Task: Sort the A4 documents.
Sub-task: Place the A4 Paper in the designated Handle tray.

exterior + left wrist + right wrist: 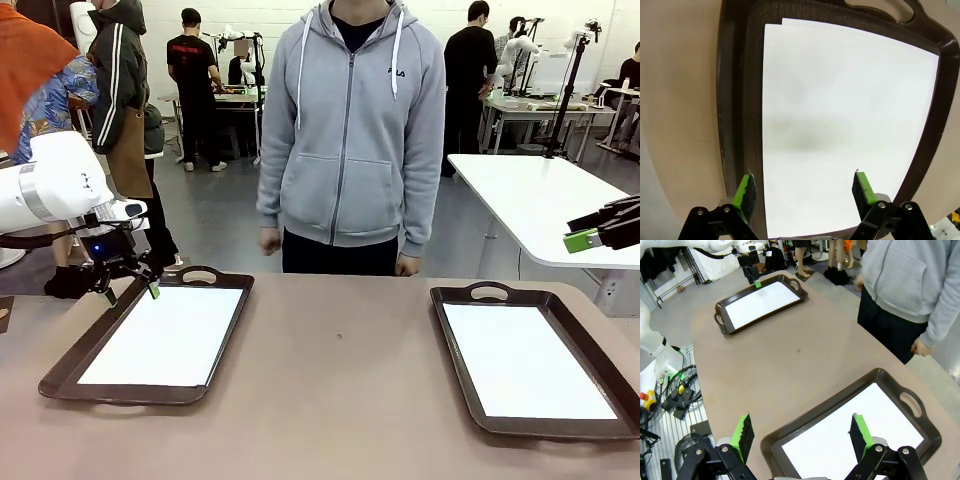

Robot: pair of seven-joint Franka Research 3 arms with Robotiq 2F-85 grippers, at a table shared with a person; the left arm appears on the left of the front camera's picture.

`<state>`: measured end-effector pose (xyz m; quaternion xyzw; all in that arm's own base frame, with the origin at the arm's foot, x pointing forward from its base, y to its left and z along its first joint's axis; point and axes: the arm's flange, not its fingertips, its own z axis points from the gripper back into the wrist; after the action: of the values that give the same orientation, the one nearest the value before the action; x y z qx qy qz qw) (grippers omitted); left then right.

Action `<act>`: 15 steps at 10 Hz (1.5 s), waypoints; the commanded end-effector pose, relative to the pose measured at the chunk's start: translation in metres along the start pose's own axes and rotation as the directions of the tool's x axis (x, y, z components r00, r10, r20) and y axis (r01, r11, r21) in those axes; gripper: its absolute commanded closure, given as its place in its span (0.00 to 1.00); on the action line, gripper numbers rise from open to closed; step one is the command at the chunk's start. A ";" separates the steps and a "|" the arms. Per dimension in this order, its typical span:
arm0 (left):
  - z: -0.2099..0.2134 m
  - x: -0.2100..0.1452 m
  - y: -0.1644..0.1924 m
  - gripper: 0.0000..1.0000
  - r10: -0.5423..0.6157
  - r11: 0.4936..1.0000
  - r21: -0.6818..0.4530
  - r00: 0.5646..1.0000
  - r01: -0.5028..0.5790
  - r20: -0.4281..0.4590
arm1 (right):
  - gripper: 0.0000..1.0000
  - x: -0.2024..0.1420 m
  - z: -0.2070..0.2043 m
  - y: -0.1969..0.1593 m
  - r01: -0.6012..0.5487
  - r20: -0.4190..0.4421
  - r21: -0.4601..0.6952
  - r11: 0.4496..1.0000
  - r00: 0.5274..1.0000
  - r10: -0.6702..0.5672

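Observation:
White A4 documents [168,334] lie flat in the brown tray [62,372] on the table's left; in the left wrist view two sheets [840,110] show, one edge peeking out at the far end. More white documents [525,360] lie in the right tray [455,355]. My left gripper [130,291] hangs open just above the left tray's left side, nothing between its green pads [746,192]. My right gripper [590,237] stands open in the air at the right edge, above the right tray [805,422], and holds nothing.
A person in a grey hoodie [350,130] stands at the far side, hands down by the table edge. The bare brown table [340,370] lies between the two trays. A white table [530,200] stands behind on the right.

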<state>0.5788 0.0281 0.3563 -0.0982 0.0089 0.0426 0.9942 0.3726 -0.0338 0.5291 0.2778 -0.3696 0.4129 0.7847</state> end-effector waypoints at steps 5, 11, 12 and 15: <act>0.002 0.000 -0.001 0.00 0.007 1.000 -0.006 1.000 -0.007 0.006 | 0.00 0.000 -0.001 0.000 0.000 0.002 0.005 1.000 1.000 0.000; 0.002 0.000 -0.001 0.00 0.007 1.000 -0.006 1.000 -0.007 0.006 | 0.00 0.000 -0.001 0.000 0.000 0.002 0.005 1.000 1.000 0.000; 0.002 0.000 -0.001 0.00 0.007 1.000 -0.006 1.000 -0.007 0.006 | 0.00 0.000 -0.001 0.000 0.000 0.002 0.005 1.000 1.000 0.000; 0.002 0.000 -0.001 0.00 0.007 1.000 -0.006 1.000 -0.007 0.006 | 0.00 0.000 -0.001 0.000 0.000 0.002 0.005 1.000 1.000 0.000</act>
<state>0.5780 0.0268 0.3564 -0.1096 0.0119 0.0486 0.9927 0.3726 -0.0338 0.5291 0.2778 -0.3696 0.4129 0.7847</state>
